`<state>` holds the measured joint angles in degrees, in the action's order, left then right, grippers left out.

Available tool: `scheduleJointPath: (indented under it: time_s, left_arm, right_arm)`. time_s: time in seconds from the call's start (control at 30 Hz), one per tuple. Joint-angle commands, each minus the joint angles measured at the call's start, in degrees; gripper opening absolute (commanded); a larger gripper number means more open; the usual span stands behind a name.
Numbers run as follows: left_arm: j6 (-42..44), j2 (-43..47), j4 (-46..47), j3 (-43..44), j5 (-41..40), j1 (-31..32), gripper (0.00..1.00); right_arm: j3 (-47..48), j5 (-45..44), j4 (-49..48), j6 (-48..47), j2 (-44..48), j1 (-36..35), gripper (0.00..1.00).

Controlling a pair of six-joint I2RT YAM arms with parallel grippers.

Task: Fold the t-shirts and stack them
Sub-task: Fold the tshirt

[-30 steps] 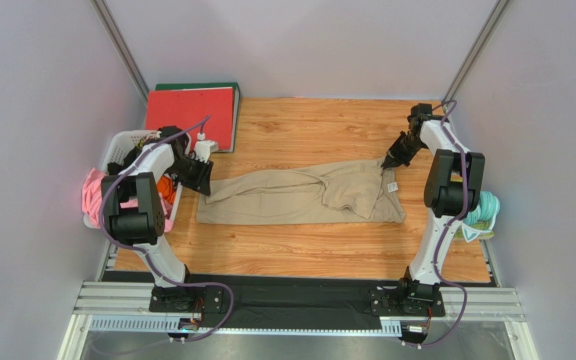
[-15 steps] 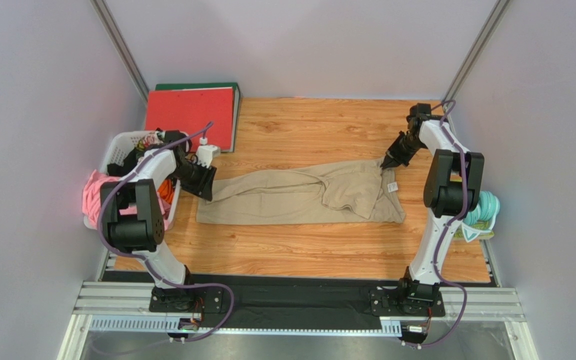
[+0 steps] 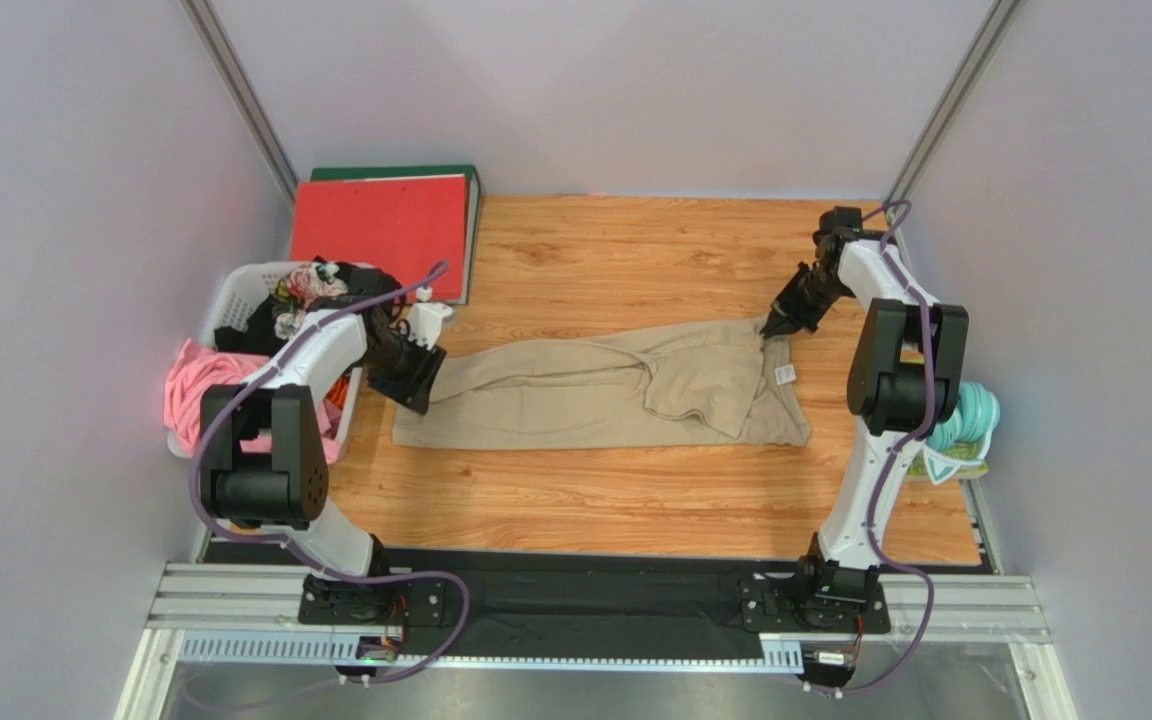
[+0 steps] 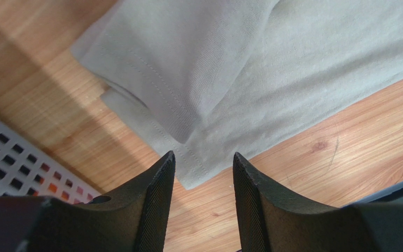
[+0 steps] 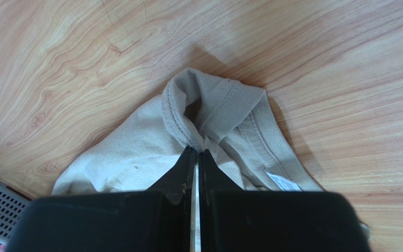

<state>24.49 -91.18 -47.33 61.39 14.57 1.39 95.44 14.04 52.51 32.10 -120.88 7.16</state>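
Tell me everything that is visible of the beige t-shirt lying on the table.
The t-shirt is plain tan-beige, soft knitted cloth with stitched hems and a small white label near its right end. It lies across the wooden table, loosely folded into a long, wrinkled band. The right gripper is shut on a ribbed edge at that end. The left gripper is open over the left corner.

a: what's lying on the wooden bench [image 3: 612, 255]?
b: a tan t-shirt [image 3: 597, 398], loosely folded, stretched from nine to three o'clock. a red folder [image 3: 379, 225] sits at eleven, by the far corner.
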Motion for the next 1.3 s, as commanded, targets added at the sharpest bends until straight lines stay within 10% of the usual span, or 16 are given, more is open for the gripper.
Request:
scheduleJointPath:
  time_s: [0.0, 0.57, 0.8, 1.27]
  left_arm:
    - [-1.9, -1.98, 1.1, 0.05, -0.68, 0.55, 0.52]
    - [-5.59, -4.8, 4.26, 2.77, -0.95, 0.55, 0.5]
    - [-5.94, -5.94, 4.7, 2.86, -1.99, 0.46, 0.0]
    - [-2.34, -4.8, 5.41, 1.98, -9.82, 0.37, 0.0]
  right_arm:
    - [1.33, 0.81, -0.66, 0.42, 0.47, -0.39, 0.0]
    - [-0.16, 1.69, -1.89, 0.25, 0.29, -0.74, 0.0]
    - [0.54, 1.07, -1.71, 0.07, 0.21, -1.09, 0.0]
    - [14.15, -1.39, 5.93, 2.0, -5.67, 3.04, 0.0]
